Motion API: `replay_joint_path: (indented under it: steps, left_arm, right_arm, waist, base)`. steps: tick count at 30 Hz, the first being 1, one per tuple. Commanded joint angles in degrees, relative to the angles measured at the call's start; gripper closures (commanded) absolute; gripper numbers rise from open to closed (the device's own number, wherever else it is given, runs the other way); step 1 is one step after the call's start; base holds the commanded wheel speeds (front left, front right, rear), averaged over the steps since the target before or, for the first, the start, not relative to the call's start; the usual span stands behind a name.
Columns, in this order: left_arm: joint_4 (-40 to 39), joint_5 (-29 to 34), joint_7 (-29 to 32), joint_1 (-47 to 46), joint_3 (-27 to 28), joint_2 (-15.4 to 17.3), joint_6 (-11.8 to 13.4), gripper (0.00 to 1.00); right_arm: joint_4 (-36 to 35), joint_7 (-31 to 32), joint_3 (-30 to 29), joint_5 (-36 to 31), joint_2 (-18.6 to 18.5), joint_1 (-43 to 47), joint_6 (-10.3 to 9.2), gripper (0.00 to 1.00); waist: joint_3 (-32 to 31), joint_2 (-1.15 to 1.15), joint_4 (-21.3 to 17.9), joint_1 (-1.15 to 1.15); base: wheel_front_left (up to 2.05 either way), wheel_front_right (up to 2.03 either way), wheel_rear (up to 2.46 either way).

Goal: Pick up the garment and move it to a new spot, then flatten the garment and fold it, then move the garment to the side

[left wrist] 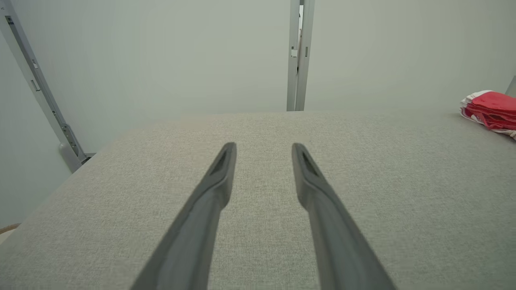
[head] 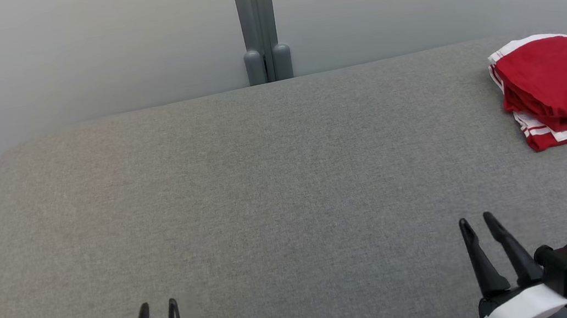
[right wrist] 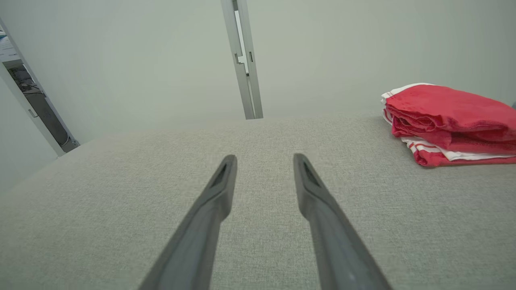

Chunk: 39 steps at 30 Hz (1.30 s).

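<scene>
In the head view, my left gripper (head: 157, 305) sits at 7 o'clock and my right gripper (head: 475, 218) at 5 o'clock. Both are over the grey fabric-covered table (head: 275, 182) and point toward 12 o'clock, the right one leaning slightly toward 11. Left gripper state: jaws parted to a moderate gap with nothing between them; bare table fabric shows through the gap in the left wrist view. Right gripper state: the same, jaws parted to a moderate gap and holding nothing. The garment (head: 561, 81) lies at 2 o'clock in the head view, at the far right corner of the table, its right side cut off by the picture edge. It is red with white striped trim, folded into a compact stack of several layers, and rests on the table. It is well apart from both grippers; the right gripper is the nearer. In the right wrist view the garment lies at 2 o'clock; in the left wrist view it lies between 2 and 3 o'clock, at the right edge. A grey post (head: 259, 18) stands at 12 o'clock behind the table, against a pale wall (head: 81, 60).
</scene>
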Motion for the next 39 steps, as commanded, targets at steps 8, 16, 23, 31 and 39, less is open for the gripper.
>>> replay_joint_path:
  steps: [8,16,23,31,39]
  left_arm:
    - [0.8,-10.4,1.6,-1.6,0.6,0.6,-0.7,1.00]
    - [2.7,-19.6,3.2,-3.9,1.3,1.2,-1.8,1.00]
    - [4.0,-27.0,4.6,-5.7,1.9,1.5,-2.6,1.00]
    - [5.3,-34.6,6.1,-7.4,2.7,1.9,-3.4,1.00]
    - [6.2,-41.4,7.5,-8.9,3.4,2.1,-4.1,1.00]
  right_arm:
    - [0.7,1.9,-0.5,9.6,-0.4,-1.0,0.00,1.00]
    - [1.3,3.6,-1.2,18.0,-0.7,-2.3,-0.01,1.00]
    - [1.8,5.1,-1.7,24.8,-0.9,-3.3,-0.01,1.00]
    - [2.2,6.7,-2.4,31.8,-1.1,-4.3,-0.01,1.00]
    - [2.6,8.2,-3.1,38.2,-1.2,-5.2,-0.01,1.00]
  waist:
    - [0.2,0.00,-0.1,0.00]
    - [0.4,0.00,-0.2,0.00]
    - [0.5,0.00,-0.2,0.00]
    - [0.7,0.00,-0.3,0.00]
    - [0.8,0.00,-0.4,0.00]
  base:
    - [0.00,0.00,0.00]
    - [0.00,0.00,0.00]
    - [0.00,0.00,0.00]
    - [0.00,0.00,0.00]
    - [0.00,0.00,0.00]
